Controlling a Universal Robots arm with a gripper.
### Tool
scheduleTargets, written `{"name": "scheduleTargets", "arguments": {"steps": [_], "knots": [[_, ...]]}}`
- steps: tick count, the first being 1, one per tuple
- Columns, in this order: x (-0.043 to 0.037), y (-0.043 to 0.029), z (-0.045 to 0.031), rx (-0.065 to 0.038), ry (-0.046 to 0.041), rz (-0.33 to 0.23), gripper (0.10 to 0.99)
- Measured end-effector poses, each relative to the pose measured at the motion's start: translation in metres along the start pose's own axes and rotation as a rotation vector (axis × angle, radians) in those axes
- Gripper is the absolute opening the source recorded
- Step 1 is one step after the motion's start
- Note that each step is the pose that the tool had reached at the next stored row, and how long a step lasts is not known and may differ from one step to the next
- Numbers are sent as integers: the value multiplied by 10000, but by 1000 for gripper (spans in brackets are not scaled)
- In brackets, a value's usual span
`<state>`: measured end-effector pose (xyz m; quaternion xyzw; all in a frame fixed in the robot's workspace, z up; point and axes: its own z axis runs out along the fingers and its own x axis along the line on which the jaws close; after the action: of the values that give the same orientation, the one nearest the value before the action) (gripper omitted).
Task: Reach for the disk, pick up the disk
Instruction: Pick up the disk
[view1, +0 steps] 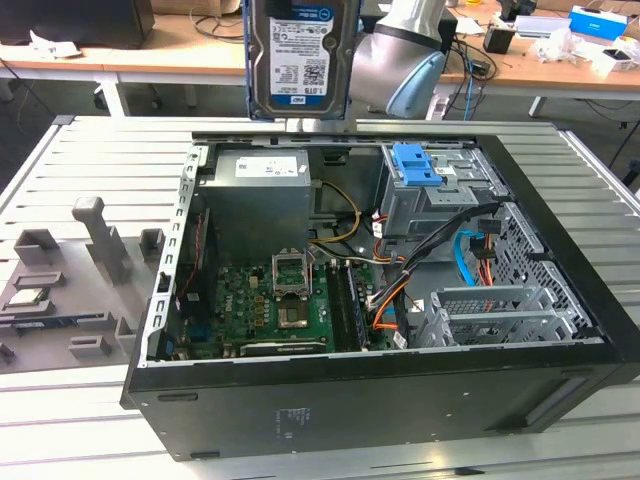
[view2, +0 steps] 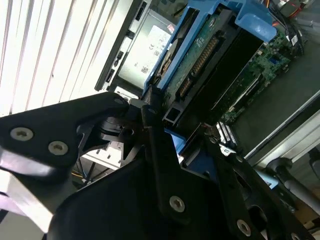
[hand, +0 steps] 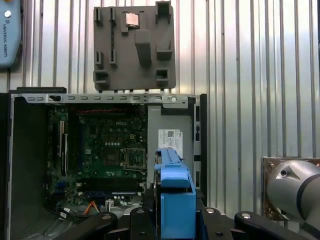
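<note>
The disk, silver-grey with a white-and-blue barcode label and blue side rails, hangs upright in the air above the far edge of the open computer case in the exterior view. In both wrist views my gripper is shut on it, and the black fingers press on the blue rail from either side. The second wrist view looks along the disk's connector edge. The grey arm stands just behind the disk toward the exterior view's right.
Inside the case lie a green motherboard, a power supply, loose cables and a grey drive cage with a bright blue latch. A grey fixture tray with a small chip sits on the slatted table at the exterior view's left.
</note>
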<state>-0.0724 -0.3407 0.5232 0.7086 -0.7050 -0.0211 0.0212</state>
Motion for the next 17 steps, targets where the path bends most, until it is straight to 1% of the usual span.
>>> {"name": "scheduleTargets", "arguments": {"steps": [1,3,4,5,8,9,10,11,12,13,14,16,17], "knots": [[0,-75,-5,-8,1,-1,365],[0,-158,-10,-18,1,-2,365],[0,-222,-14,-26,1,0,365],[1,-265,-17,-30,2,-2,365],[0,-269,-17,-30,1,0,365],[1,-270,-15,-29,-19,-2,365],[0,-272,-12,-29,-111,-10,365],[1,-271,-9,-28,-232,-17,365],[3,-272,-4,-27,-446,-29,365],[13,-276,9,-25,-507,-32,365],[33,-283,35,-30,-506,-32,365],[43,-295,79,-34,-504,-32,365],[45,-307,122,-35,-505,-32,365]]}}
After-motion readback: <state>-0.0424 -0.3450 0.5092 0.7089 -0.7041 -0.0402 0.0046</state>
